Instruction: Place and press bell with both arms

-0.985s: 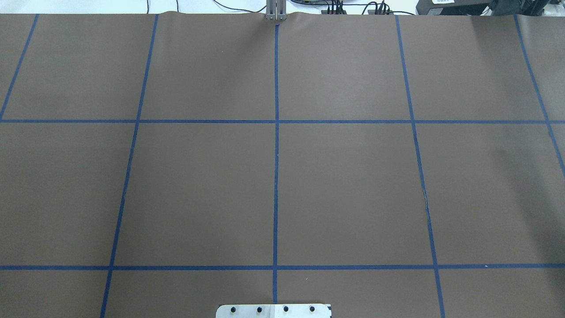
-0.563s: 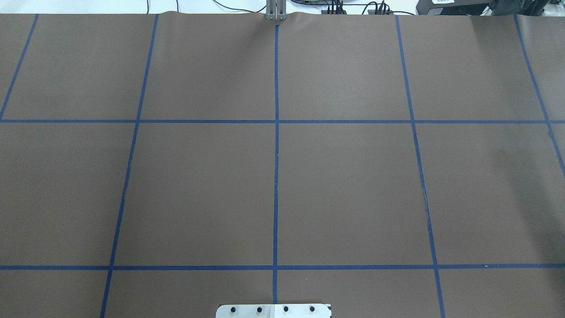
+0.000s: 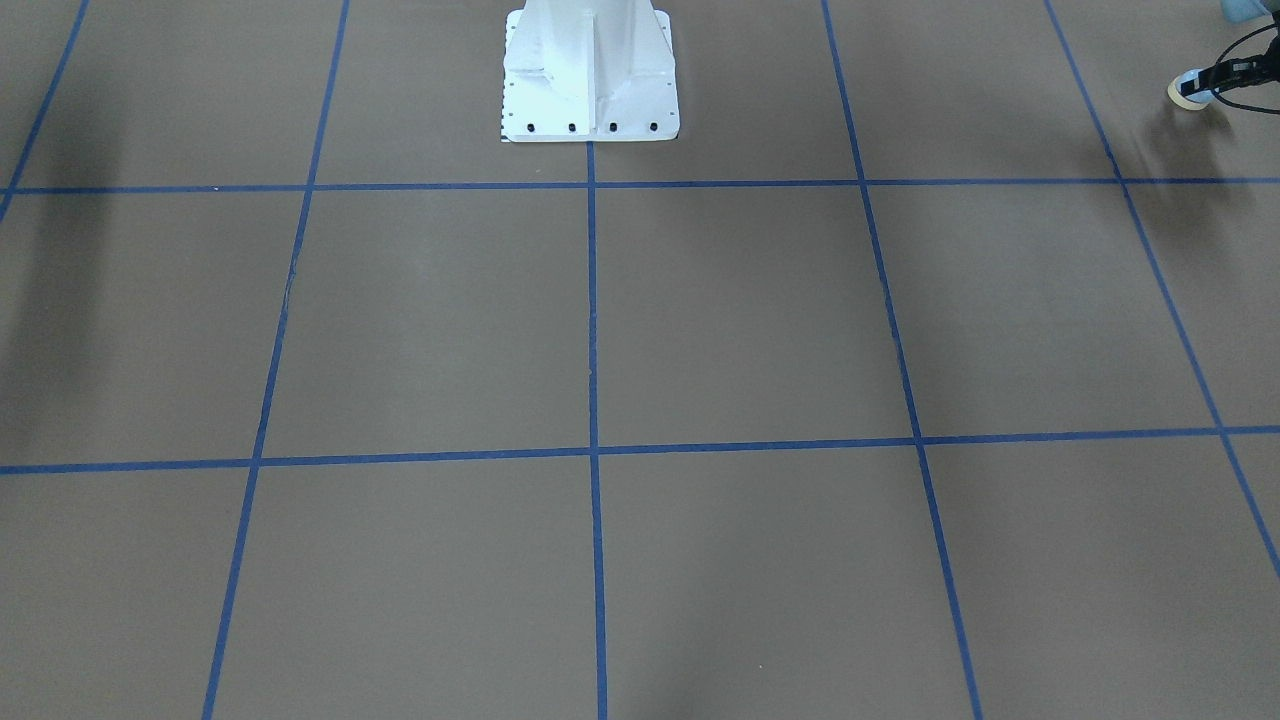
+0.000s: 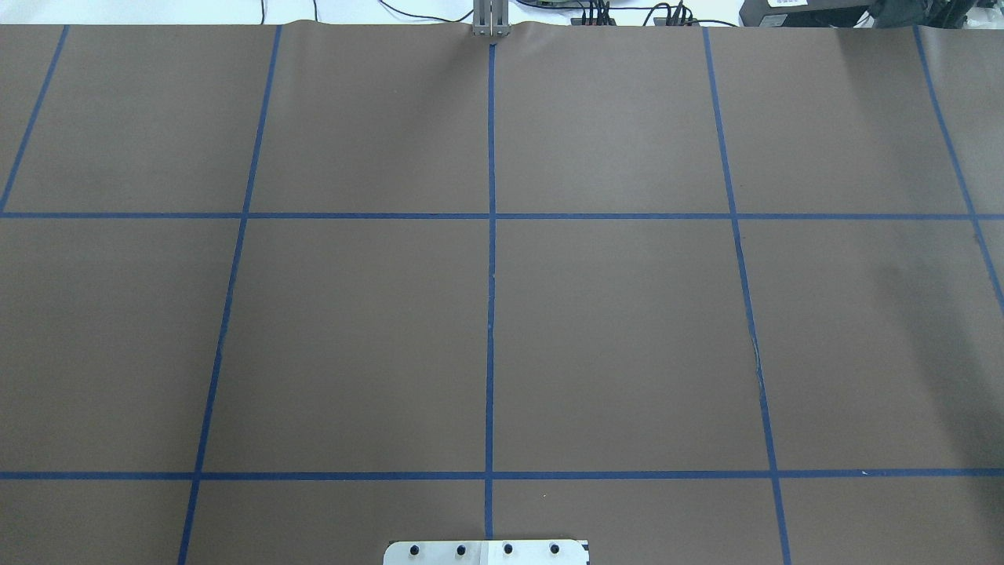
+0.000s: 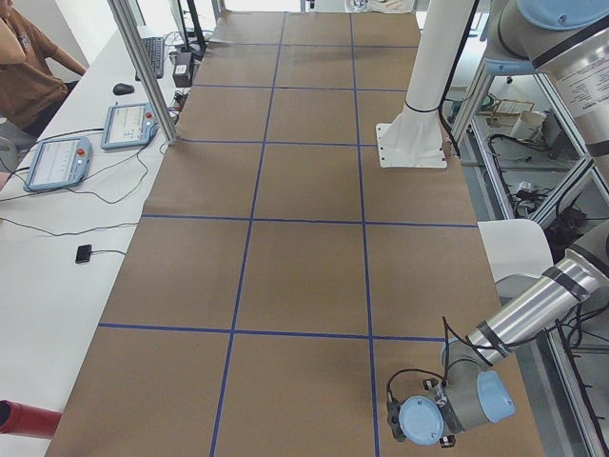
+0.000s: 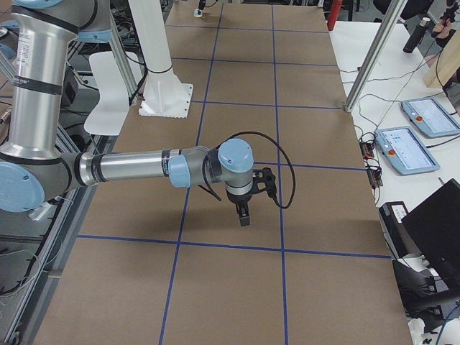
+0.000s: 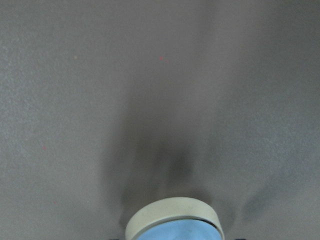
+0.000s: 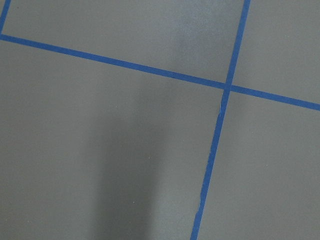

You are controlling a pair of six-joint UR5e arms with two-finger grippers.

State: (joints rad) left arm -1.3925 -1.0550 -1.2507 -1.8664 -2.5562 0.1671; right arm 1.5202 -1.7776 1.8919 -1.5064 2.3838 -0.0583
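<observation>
The broad brown worktop (image 4: 627,314) is lying flat, with blue tape lines (image 4: 491,314) dividing it into large squares. The white metal pedestal (image 3: 588,70) is standing at its edge on the robot's side.

The grey and silver right arm (image 6: 129,169) is standing with its upper tube upright beside the worktop. Its forearm is reaching out level over the middle squares. Its wrist, capped in light blue, is turning downward, so the black two-finger right pincer (image 6: 244,219) is pointing straight down and hanging above the surface, just short of a tape line. From this side view alone I cannot tell how wide its fingers are set.

The left arm (image 5: 533,309), of the same grey and silver tube, is sloping down from the robot's side. Its blue-capped wrist joints are folding low over the worktop's end on the robot's left. The black left pincer (image 3: 1205,82) is coming in there from the edge and is closing around the small light-blue domed bell (image 3: 1187,90). The bell is tilting, with its cream base ring turned away from the fingers and a shadow lying on the paper beside it. In the left wrist view the bell (image 7: 174,222) is sitting at the bottom edge, cream ring foremost. I cannot tell whether it is touching the surface.
</observation>
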